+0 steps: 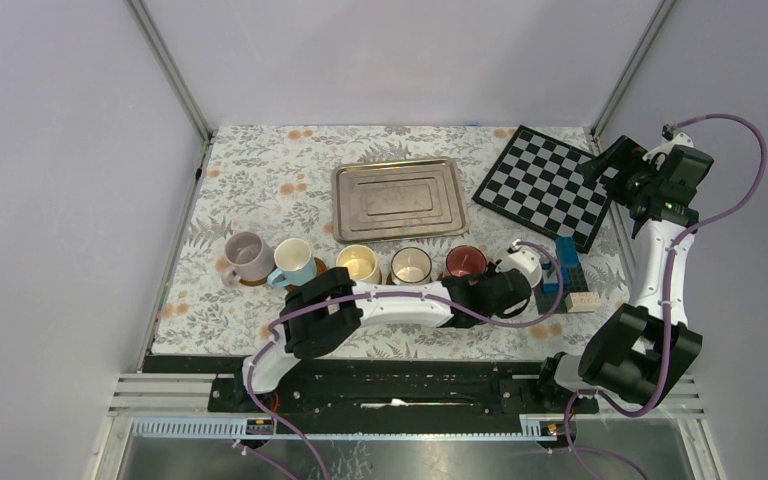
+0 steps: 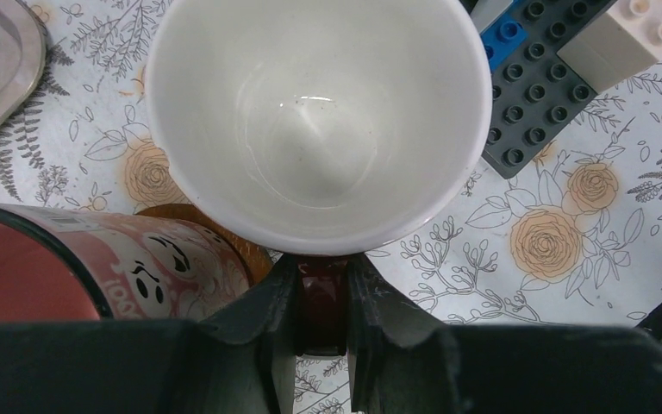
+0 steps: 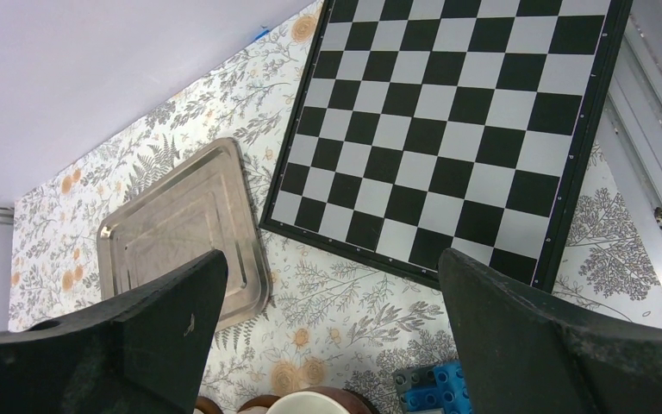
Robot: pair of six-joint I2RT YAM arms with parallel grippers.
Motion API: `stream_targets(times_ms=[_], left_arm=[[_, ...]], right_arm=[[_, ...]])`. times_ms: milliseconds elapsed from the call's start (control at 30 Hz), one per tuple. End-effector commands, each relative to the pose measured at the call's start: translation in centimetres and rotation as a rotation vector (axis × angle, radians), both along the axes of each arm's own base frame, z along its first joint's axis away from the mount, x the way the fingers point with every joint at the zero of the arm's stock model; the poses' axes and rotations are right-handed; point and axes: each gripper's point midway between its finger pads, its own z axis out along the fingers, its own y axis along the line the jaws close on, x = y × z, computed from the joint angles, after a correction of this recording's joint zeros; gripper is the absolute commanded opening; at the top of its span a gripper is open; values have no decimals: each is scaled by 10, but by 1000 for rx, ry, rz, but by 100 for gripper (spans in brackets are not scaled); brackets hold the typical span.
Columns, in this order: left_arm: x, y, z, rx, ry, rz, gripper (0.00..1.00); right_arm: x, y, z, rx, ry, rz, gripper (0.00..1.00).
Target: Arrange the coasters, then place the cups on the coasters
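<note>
Several cups stand in a row across the cloth: lilac-grey (image 1: 248,255), light blue (image 1: 295,262), cream (image 1: 359,264), white (image 1: 411,265) and pink (image 1: 466,262). A brown coaster (image 1: 253,281) peeks out under the lilac-grey one, and another coaster (image 2: 224,231) lies under the pink cup (image 2: 95,267). At the row's right end is the dark red cup with white inside (image 2: 319,112), also seen in the top view (image 1: 526,264). My left gripper (image 2: 321,269) (image 1: 508,288) is shut on its dark red handle. The cup hides whatever is below it. My right gripper (image 3: 329,259) (image 1: 605,160) hangs open, high over the back right.
A silver tray (image 1: 400,200) lies behind the row. A chessboard (image 1: 550,185) fills the back right corner. Blue and grey toy bricks (image 1: 568,262) and a cream brick (image 1: 582,300) sit just right of the held cup; the grey brick plate (image 2: 539,95) is close to its rim.
</note>
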Motion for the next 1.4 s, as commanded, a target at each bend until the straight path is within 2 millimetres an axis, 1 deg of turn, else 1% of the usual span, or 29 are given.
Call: stream_targets(times_ms=[0, 200, 367, 633, 733, 800, 967, 1100, 1267, 1367], left_arm=[[0, -28, 39, -195, -11, 21, 0], [-7, -34, 31, -205, 33, -1, 0], [-8, -39, 27, -212, 41, -2, 0], [-7, -29, 14, -187, 59, 17, 1], [-10, -30, 14, -191, 73, 3, 17], [-13, -31, 15, -195, 84, -6, 23], [-19, -29, 11, -186, 122, -3, 31], [-20, -24, 8, -176, 124, 1, 37], [-22, -20, 14, -175, 127, 0, 46], [-23, -15, 17, -170, 141, 17, 50]], right_arm=[[0, 2, 18, -19, -61, 10, 100], [0, 2, 17, -18, -58, 10, 100], [0, 2, 16, -15, -56, 11, 100], [0, 2, 16, -15, -57, 9, 99], [0, 2, 17, -15, -60, 10, 100], [0, 3, 17, -14, -60, 11, 100], [0, 3, 17, -12, -59, 10, 100], [-1, 3, 17, -11, -60, 11, 100], [0, 4, 17, -6, -62, 15, 100], [0, 5, 17, -4, -65, 20, 100]])
